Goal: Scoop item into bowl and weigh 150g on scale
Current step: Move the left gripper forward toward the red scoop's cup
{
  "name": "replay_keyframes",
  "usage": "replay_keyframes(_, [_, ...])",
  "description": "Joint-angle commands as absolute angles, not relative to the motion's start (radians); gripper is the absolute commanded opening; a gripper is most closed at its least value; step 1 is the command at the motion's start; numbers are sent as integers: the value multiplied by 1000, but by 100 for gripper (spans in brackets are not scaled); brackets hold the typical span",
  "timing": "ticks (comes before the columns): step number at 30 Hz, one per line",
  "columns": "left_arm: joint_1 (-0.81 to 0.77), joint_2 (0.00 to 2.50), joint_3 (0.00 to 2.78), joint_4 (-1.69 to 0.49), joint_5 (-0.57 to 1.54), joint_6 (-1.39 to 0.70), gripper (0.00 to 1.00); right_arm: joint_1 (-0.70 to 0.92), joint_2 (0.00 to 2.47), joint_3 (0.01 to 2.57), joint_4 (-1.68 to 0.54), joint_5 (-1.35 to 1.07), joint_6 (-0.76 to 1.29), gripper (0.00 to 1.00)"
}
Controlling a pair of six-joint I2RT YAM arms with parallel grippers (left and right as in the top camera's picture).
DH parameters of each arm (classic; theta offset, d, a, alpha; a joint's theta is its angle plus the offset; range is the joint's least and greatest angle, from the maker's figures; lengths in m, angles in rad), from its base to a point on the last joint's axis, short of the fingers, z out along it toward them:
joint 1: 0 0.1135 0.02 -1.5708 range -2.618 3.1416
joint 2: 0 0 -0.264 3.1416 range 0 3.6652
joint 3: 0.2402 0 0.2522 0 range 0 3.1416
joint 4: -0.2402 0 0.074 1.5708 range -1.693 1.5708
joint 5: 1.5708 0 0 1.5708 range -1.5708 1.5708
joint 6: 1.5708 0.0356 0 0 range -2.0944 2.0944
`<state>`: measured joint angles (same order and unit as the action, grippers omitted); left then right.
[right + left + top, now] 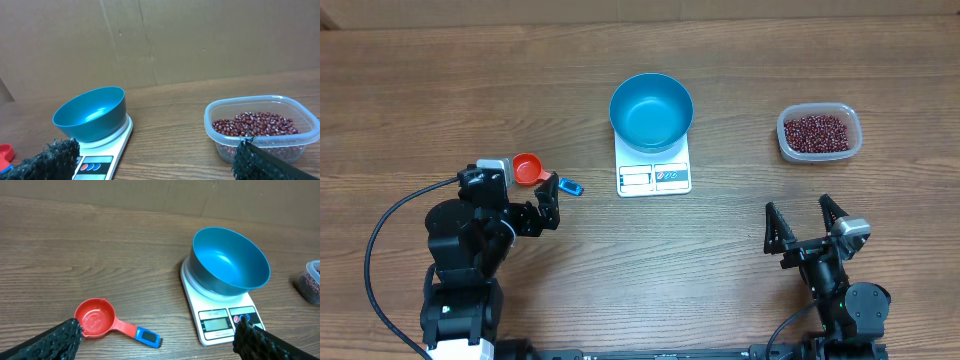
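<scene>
Robot lab: wooden table, cardboard backdrop

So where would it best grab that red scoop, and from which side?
By the handle, from straight above, pinching across its narrow width. The scoop lies flat with its opening up, and the handle is thin and straight; its round end looks wider and likelier to slip.

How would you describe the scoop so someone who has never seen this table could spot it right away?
Find the white scale with the blue bowl on it in the middle of the wooden table. Left of it, by the left arm, lies the scoop. It is a small bright red cup with a blue-tipped handle, unlike the big blue bowl.
</scene>
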<state>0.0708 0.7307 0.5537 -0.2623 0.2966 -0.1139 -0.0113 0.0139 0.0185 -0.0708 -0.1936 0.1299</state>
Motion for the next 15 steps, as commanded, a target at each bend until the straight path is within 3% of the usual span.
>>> replay_keyframes(1, [65, 730, 580, -252, 304, -127, 100, -6, 3, 8, -65, -184, 126, 100])
replay_keyframes(15, [65, 731, 580, -260, 327, -141, 100, -6, 3, 8, -65, -184, 126, 100])
